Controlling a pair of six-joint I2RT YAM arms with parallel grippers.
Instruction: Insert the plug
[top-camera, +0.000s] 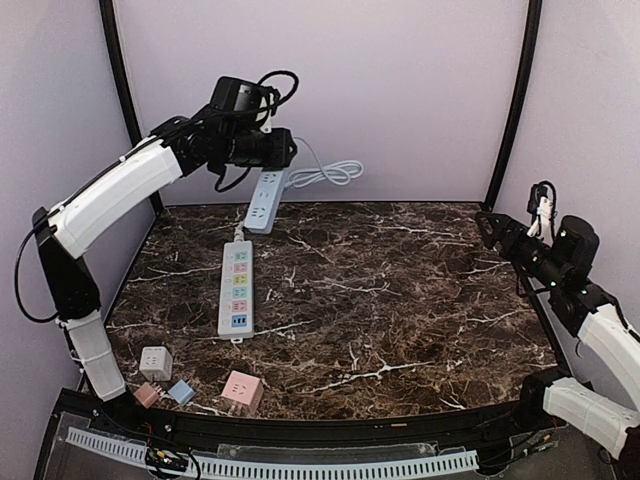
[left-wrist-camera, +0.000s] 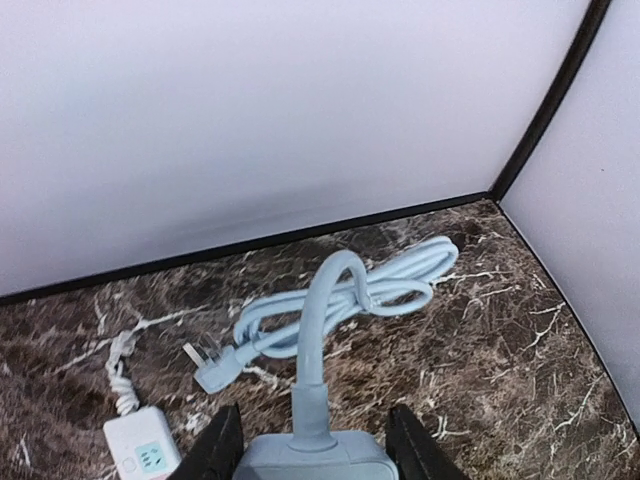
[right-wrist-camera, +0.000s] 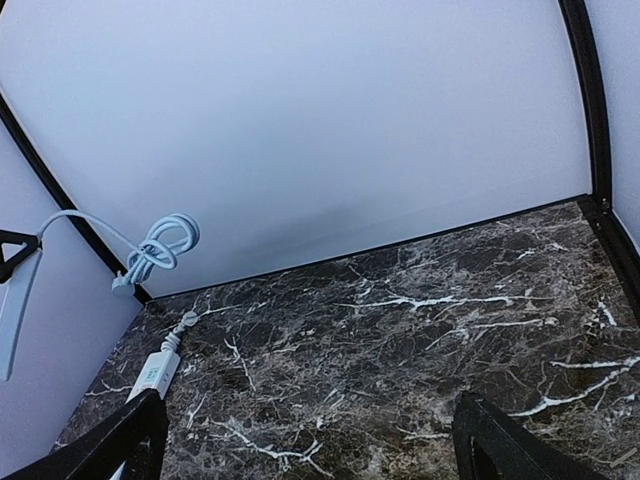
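Note:
My left gripper (top-camera: 280, 160) is shut on a light-blue power strip (top-camera: 265, 200) and holds it in the air over the table's back left, hanging tilted. In the left wrist view the jaws (left-wrist-camera: 314, 445) clamp the strip's cable end (left-wrist-camera: 315, 462). Its bundled cable (left-wrist-camera: 350, 300) and three-pin plug (left-wrist-camera: 215, 368) hang beyond it, raised near the back wall (top-camera: 335, 172). A white power strip with coloured sockets (top-camera: 237, 290) lies flat on the marble table below. My right gripper (top-camera: 490, 225) is open and empty, raised at the right side (right-wrist-camera: 310, 440).
Adapter cubes sit at the near left: a grey-white one (top-camera: 155, 362), a pink one (top-camera: 242, 390), and two small ones, blue (top-camera: 181, 391) and brownish pink (top-camera: 147, 394). Black frame posts stand at both back corners.

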